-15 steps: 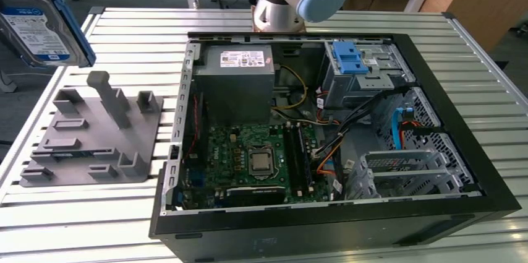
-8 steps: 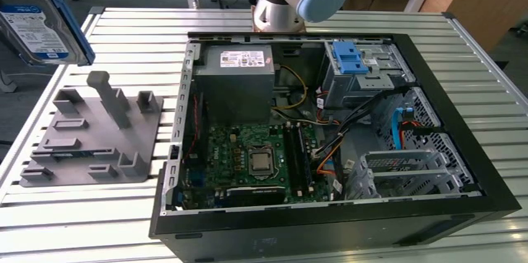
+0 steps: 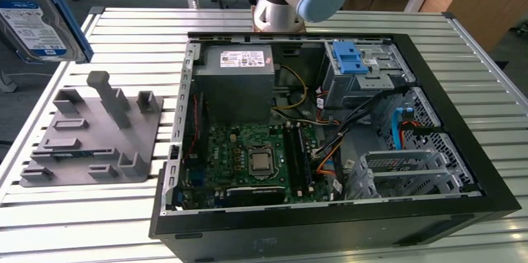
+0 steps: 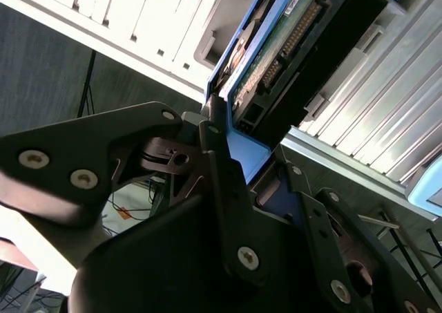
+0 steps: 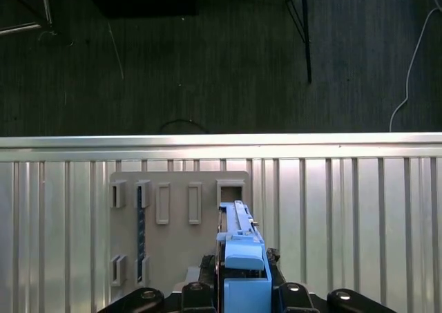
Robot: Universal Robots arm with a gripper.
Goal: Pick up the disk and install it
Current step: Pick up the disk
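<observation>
You have the gripper [image 4: 252, 162] clenched on the disk [image 3: 34, 21], in the air over the grey holder [image 3: 91, 133] on the slatted surface [image 3: 83, 213], beside the open computer case [image 3: 289, 232].

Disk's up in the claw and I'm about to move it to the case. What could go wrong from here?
1. The claw grips the disk only by the edge of its blue carrier frame, so it might tilt or slip in transit.
2. Loose cables cross the open case beside the drive bay; the disk could snag them going in.
</observation>
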